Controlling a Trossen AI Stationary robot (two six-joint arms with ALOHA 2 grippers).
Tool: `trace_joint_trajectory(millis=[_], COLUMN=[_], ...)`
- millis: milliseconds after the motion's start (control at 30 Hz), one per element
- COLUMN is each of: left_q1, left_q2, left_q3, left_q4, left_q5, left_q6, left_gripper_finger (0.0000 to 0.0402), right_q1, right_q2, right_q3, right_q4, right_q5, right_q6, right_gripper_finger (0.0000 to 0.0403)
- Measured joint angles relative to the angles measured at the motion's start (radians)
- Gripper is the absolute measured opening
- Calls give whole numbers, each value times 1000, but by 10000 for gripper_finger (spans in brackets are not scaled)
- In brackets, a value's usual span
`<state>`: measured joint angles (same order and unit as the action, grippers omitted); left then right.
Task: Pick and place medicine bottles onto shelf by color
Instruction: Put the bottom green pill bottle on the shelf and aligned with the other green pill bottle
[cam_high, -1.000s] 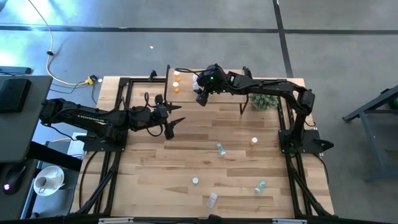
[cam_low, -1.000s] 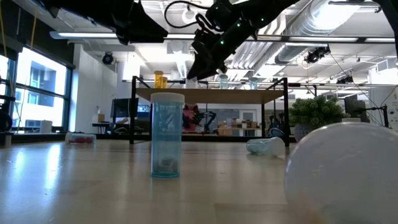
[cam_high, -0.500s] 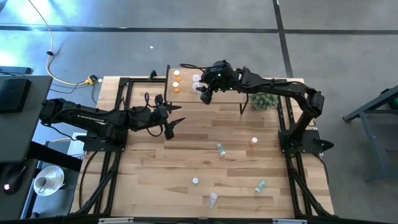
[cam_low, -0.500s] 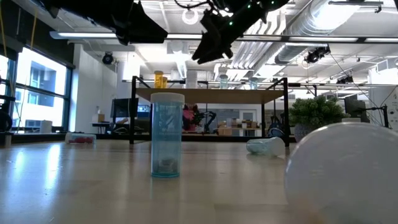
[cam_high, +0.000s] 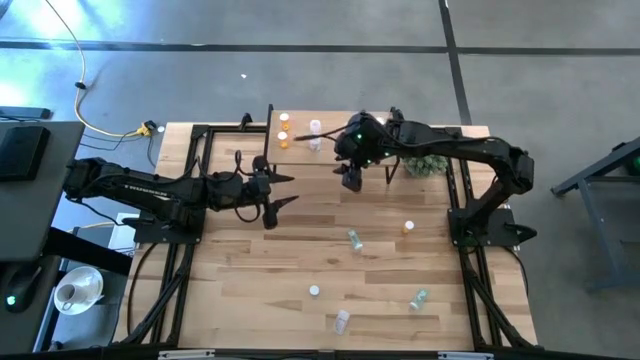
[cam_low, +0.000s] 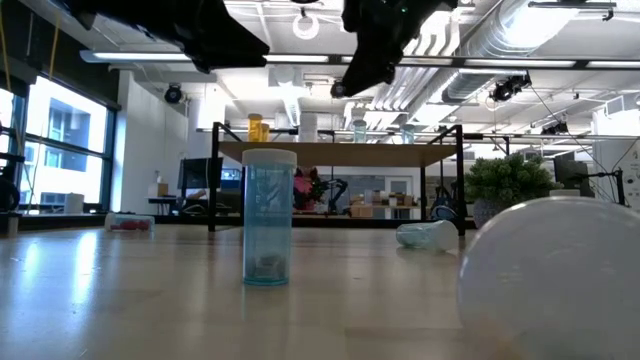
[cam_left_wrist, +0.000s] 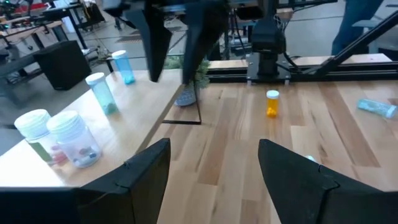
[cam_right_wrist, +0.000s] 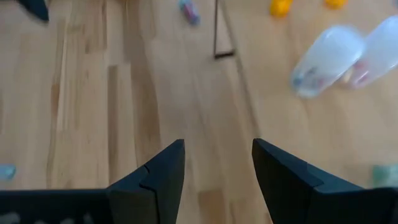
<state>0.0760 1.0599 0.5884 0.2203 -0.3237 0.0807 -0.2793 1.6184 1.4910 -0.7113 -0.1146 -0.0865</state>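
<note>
The shelf (cam_high: 300, 155) stands at the table's far middle. On it stand orange medicine bottles (cam_high: 283, 133) and pale ones (cam_high: 314, 134). More medicine bottles are on the table: an upright orange one (cam_high: 407, 228), a green one (cam_high: 354, 239) and several near the front edge. My right gripper (cam_high: 352, 183) hangs open and empty in front of the shelf's near edge, high above the table (cam_low: 350, 85). My left gripper (cam_high: 288, 188) is open and empty left of it, pointing toward the table's right; its wrist view shows blue, green and pale bottles (cam_left_wrist: 102, 93) on the shelf (cam_left_wrist: 124, 124).
A spiky green plant ball (cam_high: 428, 162) sits by the shelf's right end, under my right arm. A blue bottle (cam_low: 268, 215) stands close to the low camera, and a large white cap (cam_low: 555, 280) fills that view's right. Black frame rails (cam_high: 195, 180) run along both table sides.
My right gripper has drawn back from the pale bottles on the shelf, going up and toward the table's right and near edges, and tipping to point more steeply down. Its finger gap looks the same. The pale bottles stay standing on the shelf.
</note>
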Motion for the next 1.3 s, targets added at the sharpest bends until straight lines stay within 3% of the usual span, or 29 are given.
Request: trace_joint_trajectory(millis=[400,600,933,1300], left_q1=[-19,-19,-19,-19], left_q2=[0,0,0,0], left_q3=[0,0,0,0], left_q4=[-26,-34,-37,-37], left_q5=[0,0,0,0], left_q6=[1,-1,-3,-55], left_gripper_finger=[234,234,234,234], right_q1=[112,174,260,416], right_q2=[0,-25,-326,-611], right_q3=[0,-15,-394,-618], right_q4=[-245,-320,-122,-42], right_q5=[70,183,226,385], right_q6=[22,66,231,473], right_gripper_finger=[177,177,177,177])
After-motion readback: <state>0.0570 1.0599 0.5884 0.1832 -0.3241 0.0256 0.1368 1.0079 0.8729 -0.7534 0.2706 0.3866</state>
